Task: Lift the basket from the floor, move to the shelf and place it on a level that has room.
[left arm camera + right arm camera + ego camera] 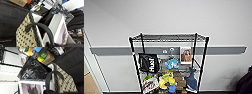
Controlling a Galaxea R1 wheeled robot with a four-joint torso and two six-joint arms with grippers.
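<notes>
The shelf (135,65), a black wire rack, stands against the white wall straight ahead in the head view. Its top level (169,38) is bare; the lower tiers are crowded. The cream chequered basket (25,37) shows large in the left wrist view, one dark loop handle (41,25) arching up to my left gripper (50,45). In the right wrist view the basket (65,82) hangs by its other handle (50,75) from my right gripper (50,92). The dark carpet floor (10,18) lies beside it.
On the rack stand a black Huel bag (149,63) and a framed photo (185,55), with toys and packets below. A grey rail (224,50) runs along the wall. A black printed bag (32,70) and white frame (56,27) sit close to the basket's rim.
</notes>
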